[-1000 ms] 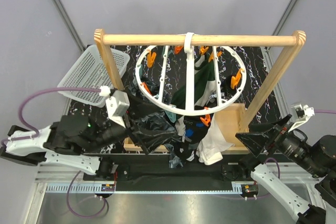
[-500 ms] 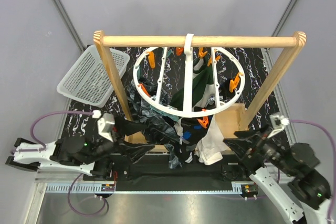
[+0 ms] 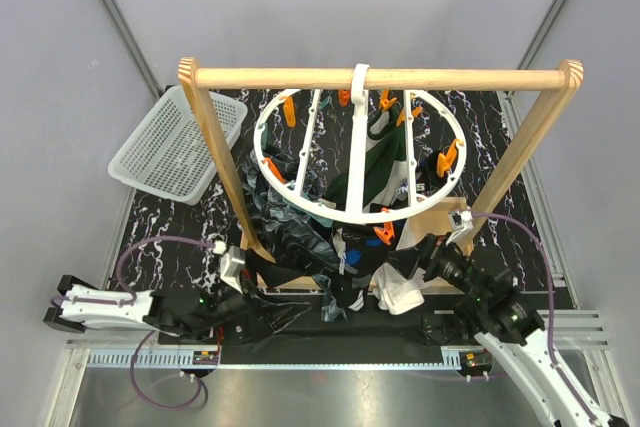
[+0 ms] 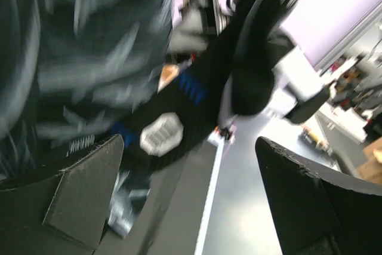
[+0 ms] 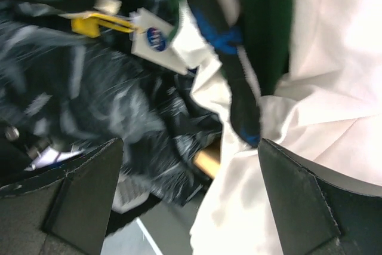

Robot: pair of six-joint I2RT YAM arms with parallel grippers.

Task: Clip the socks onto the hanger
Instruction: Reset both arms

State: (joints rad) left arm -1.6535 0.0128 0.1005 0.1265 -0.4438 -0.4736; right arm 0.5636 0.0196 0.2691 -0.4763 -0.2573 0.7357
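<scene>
The hanger (image 3: 360,162), a white ring with orange pegs, hangs by its hook from the wooden rail. A dark green sock (image 3: 375,172) droops through it. Mottled teal-grey socks (image 3: 290,237) and a black sock (image 3: 345,292) lie heaped beneath. My left gripper (image 3: 268,313) sits low at the near edge, open and empty, left of the heap. Its wrist view, blurred, shows the black sock's white label (image 4: 160,132) and mottled fabric (image 4: 89,46) beyond the gripper (image 4: 191,207). My right gripper (image 3: 408,263) is open at the white cloth. There the open gripper (image 5: 191,207) faces mottled sock (image 5: 101,100) and green sock (image 5: 265,22).
A wooden rail frame (image 3: 380,77) spans the table, its posts at left and right. A white mesh basket (image 3: 175,147) lies at the back left. A larger white cloth (image 3: 405,287) sits by the heap, filling the right of the right wrist view (image 5: 304,117).
The left arm has dropped back from the heap to the near edge. The right gripper has swung left to the white cloth. Both stayed open.
</scene>
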